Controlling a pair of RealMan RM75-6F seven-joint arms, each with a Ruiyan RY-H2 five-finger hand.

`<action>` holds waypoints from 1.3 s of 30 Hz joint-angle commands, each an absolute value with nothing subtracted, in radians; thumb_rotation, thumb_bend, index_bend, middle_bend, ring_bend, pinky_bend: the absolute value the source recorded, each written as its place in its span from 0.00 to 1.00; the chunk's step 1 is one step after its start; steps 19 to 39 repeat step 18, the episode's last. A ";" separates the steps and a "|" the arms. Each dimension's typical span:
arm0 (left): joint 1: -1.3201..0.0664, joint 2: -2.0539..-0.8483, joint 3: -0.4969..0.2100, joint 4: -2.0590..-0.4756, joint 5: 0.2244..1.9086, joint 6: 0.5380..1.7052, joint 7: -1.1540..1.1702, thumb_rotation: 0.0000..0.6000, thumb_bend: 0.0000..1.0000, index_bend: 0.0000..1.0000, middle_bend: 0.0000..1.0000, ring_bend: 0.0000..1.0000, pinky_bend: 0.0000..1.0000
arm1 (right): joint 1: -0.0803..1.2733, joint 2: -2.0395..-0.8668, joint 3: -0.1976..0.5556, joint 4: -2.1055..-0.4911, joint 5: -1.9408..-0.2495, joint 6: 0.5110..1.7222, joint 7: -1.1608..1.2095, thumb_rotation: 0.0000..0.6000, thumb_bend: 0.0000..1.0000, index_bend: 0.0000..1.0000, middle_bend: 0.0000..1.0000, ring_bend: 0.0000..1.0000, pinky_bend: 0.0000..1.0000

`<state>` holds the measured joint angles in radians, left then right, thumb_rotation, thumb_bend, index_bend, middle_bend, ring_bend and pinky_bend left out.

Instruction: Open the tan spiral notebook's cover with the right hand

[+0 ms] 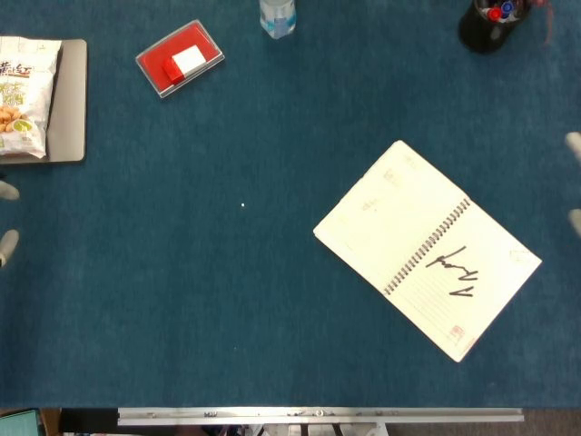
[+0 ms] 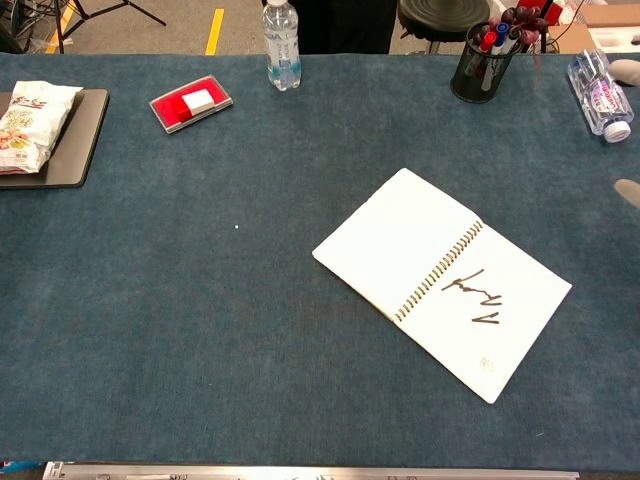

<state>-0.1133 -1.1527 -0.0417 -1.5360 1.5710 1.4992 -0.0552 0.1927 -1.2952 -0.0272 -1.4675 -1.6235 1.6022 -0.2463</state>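
The tan spiral notebook (image 1: 427, 250) lies open and flat on the blue table, right of centre. Its cover (image 1: 377, 213) is folded over to the left of the spiral, and the right page carries a dark scribble. The chest view shows the same notebook (image 2: 440, 280) lying open. Of my right hand (image 1: 574, 145) only pale fingertips show at the right edge, apart from each other and well clear of the notebook; they also show in the chest view (image 2: 629, 192). My left hand (image 1: 6, 191) shows only as fingertips at the far left edge, spread, with nothing in them.
A red box (image 1: 179, 58) and a water bottle (image 1: 277, 16) stand at the back. A black pen cup (image 2: 480, 60) is at the back right, with a lying bottle (image 2: 598, 92) beside it. A snack bag (image 1: 20, 95) lies on a grey tray (image 1: 71, 100) at the far left.
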 commanded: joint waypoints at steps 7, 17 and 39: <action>-0.135 -1.162 -0.060 -1.521 1.547 1.478 -0.080 1.00 0.22 0.40 0.30 0.26 0.46 | 0.115 -1.269 0.005 -1.467 -1.541 1.635 -0.196 1.00 0.20 0.10 0.19 0.09 0.14; -0.155 -1.177 -0.064 -1.502 1.521 1.442 -0.066 1.00 0.22 0.40 0.30 0.26 0.46 | 0.093 -1.250 0.055 -1.426 -1.501 1.637 -0.082 1.00 0.20 0.10 0.19 0.08 0.14; -0.156 -1.177 -0.062 -1.500 1.518 1.436 -0.062 1.00 0.22 0.40 0.30 0.26 0.46 | 0.094 -1.249 0.059 -1.426 -1.498 1.631 -0.077 1.00 0.20 0.10 0.19 0.08 0.14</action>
